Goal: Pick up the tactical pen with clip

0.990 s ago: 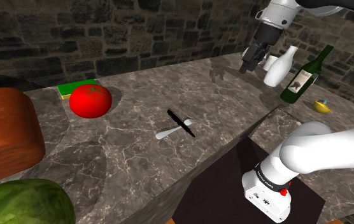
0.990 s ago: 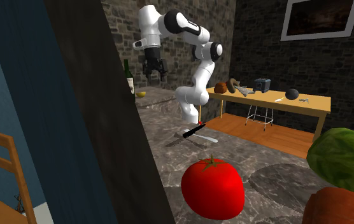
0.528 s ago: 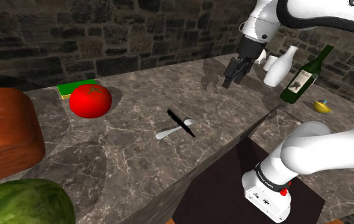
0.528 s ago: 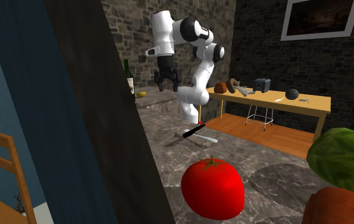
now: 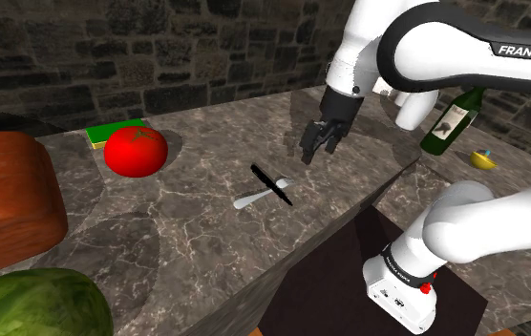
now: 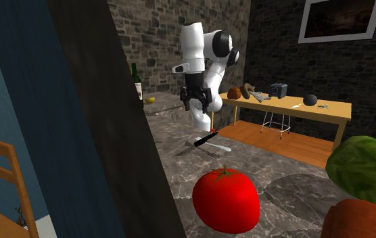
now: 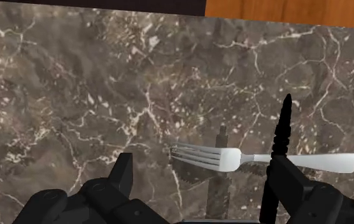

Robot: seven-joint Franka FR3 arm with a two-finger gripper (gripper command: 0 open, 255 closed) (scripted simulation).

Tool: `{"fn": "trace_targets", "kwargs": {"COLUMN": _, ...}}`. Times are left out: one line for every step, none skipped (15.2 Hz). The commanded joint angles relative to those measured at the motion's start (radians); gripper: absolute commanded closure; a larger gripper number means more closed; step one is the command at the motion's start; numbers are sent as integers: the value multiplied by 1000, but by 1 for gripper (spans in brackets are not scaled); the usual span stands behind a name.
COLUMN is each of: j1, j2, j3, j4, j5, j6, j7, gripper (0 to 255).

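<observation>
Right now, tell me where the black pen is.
In the shoulder view, the slim black pen lies across the silver fork on the dark marbled counter, right of the red tomato, down-left of the black gripper.

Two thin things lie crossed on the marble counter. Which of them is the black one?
The tactical pen: a straight, all-black rod with a pointed end. The fork that it crosses is silver and has tines at one end.
</observation>
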Motion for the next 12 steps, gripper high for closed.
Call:
{"fn": "trace_targets", "kwargs": {"j1": 6, "j2": 37, "j3": 53, "j4": 5, "j5": 17, "j6": 34, "j7": 52, "gripper": 0}}
{"fn": "trace_targets", "kwargs": {"j1": 8, "j2": 57, "j3": 81, "j4": 9, "j5": 25, "j6": 52, "j7": 78, "gripper": 0}}
{"fn": "trace_targets", "kwargs": {"j1": 10, "j2": 78, "j3": 109, "j4": 13, "j5": 32, "j6": 71, "j7": 105, "gripper": 0}}
{"fn": "trace_targets", "kwargs": {"j1": 10, "j2": 102, "j3": 138, "j4": 19, "j5": 37, "j6": 89, "j7": 132, "gripper": 0}}
{"fn": "trace_targets", "kwargs": {"j1": 10, "j2": 126, "j3": 167, "j4": 26, "j5": 41, "j6": 108, "j7": 160, "gripper": 0}}
{"fn": "trace_targets", "kwargs": {"j1": 9, "j2": 153, "j3": 196, "j4": 34, "j5": 43, "j6": 127, "j7": 188, "gripper": 0}}
{"fn": "trace_targets", "kwargs": {"j1": 6, "j2": 181, "j3": 226, "j4": 44, "j5": 43, "j6": 146, "j7": 217, "gripper": 0}}
{"fn": "trace_targets", "kwargs": {"j1": 6, "j2": 189, "j3": 234, "j4": 47, "j5": 43, "j6": 151, "j7": 225, "gripper": 0}}
{"fn": "trace_targets", "kwargs": {"j1": 6, "j2": 192, "j3": 238, "j4": 36, "j5": 45, "j6": 165, "j7": 225, "gripper": 0}}
{"fn": "trace_targets", "kwargs": {"j1": 6, "j2": 196, "j3": 242, "j4": 26, "j5": 47, "j6": 180, "j7": 224, "gripper": 0}}
{"fn": "trace_targets", "kwargs": {"j1": 6, "j2": 200, "j3": 246, "j4": 16, "j5": 49, "j6": 194, "j7": 224, "gripper": 0}}
{"fn": "trace_targets", "kwargs": {"j1": 6, "j2": 205, "j3": 251, "j4": 6, "j5": 50, "j6": 209, "j7": 224, "gripper": 0}}
